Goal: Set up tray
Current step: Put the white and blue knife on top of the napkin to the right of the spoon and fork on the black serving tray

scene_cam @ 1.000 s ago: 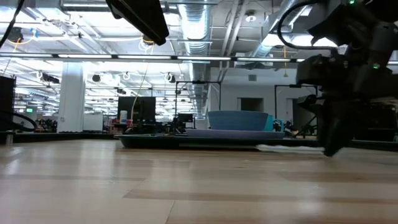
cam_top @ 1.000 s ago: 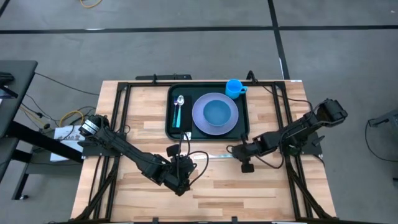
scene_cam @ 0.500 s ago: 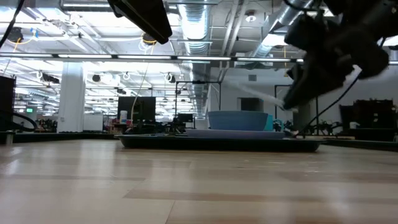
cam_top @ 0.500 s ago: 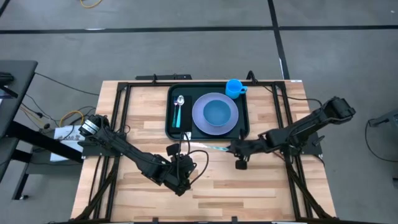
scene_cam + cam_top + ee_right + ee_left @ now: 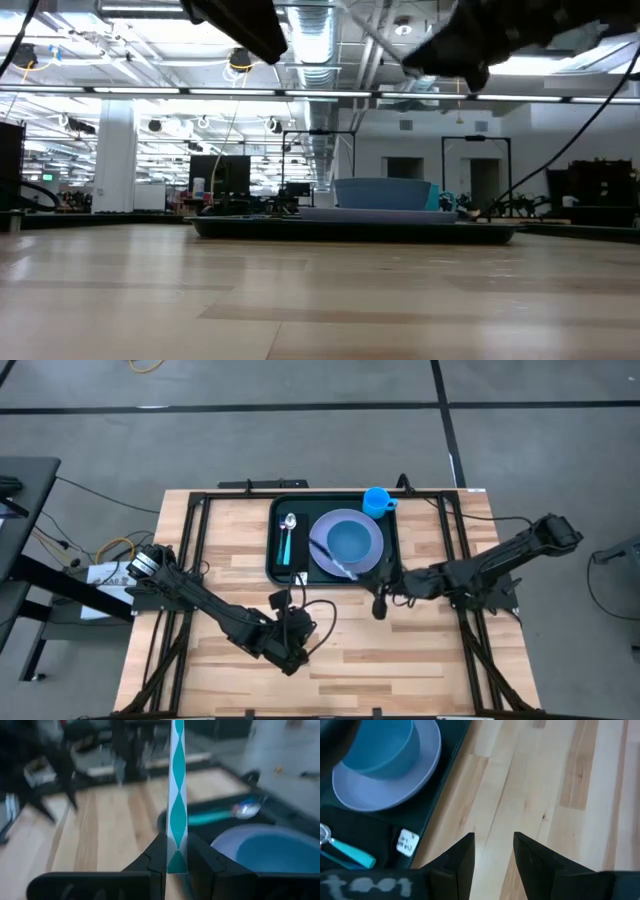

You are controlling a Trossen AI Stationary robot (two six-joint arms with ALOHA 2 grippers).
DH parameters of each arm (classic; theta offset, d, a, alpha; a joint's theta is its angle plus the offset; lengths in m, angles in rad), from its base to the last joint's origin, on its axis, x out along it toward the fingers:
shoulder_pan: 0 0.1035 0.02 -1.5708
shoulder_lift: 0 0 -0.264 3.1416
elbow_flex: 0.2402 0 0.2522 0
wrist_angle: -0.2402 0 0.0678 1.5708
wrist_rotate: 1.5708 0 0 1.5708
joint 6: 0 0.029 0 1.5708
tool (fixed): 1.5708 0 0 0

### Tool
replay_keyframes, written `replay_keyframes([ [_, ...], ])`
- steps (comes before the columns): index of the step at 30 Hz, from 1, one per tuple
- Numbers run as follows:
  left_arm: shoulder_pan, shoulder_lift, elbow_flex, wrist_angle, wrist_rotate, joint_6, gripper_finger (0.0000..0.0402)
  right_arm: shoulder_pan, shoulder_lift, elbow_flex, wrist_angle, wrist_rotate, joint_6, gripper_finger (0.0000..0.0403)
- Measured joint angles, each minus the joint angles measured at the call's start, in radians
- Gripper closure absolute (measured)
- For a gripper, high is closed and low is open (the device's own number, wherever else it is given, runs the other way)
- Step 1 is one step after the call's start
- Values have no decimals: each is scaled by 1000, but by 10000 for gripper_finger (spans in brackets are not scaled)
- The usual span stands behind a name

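The dark green tray (image 5: 282, 565) lies at the table's far middle. On it are a lavender plate (image 5: 322, 532) with a blue bowl (image 5: 352, 540), a blue cup (image 5: 377, 500) and a teal-handled spoon (image 5: 287, 540). My right gripper (image 5: 379, 601), just off the tray's near right corner and high above the table, is shut on a teal-and-white patterned straw (image 5: 335, 560) that slants over the plate. It also shows in the low view (image 5: 450, 45). My left gripper (image 5: 291, 630) hangs open and empty over bare table near the tray's near edge; its fingers show in the left wrist view (image 5: 492, 852). My right gripper pinches one end of the straw (image 5: 176, 862) between its two fingers. The rest of the straw (image 5: 176, 780) runs straight on from the fingers, along their line. The straw is lifted clear, its free end over the lavender plate (image 5: 320, 545).
A white label (image 5: 406, 842) sits on the tray's near edge. Black frame rails (image 5: 195, 530) run along the table's left, right and far sides. Bare wood lies between the tray and the table's near edge (image 5: 400, 670).
My right gripper has risen from the tabletop with the straw and gone toward the tray. The straw, which lay on the table near the tray's near edge, is now lifted clear and has swung round, so it reaches over the plate.
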Motion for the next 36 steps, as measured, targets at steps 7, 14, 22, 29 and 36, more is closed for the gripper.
replay_keyframes([
  [7,0,0,0,96,-123,105,276,-23,-37,0,254,15,-117,360],
  [14,0,-3,1,255,-326,309,276,-20,-31,1,482,-183,-203,360],
  [22,1,-4,95,342,-427,497,276,1,-12,1,469,-246,-240,360],
  [29,11,-19,140,341,-458,597,276,56,-20,1,482,-248,-312,360],
  [36,67,-115,141,405,-280,601,280,106,-20,1,523,-247,-392,360],
])
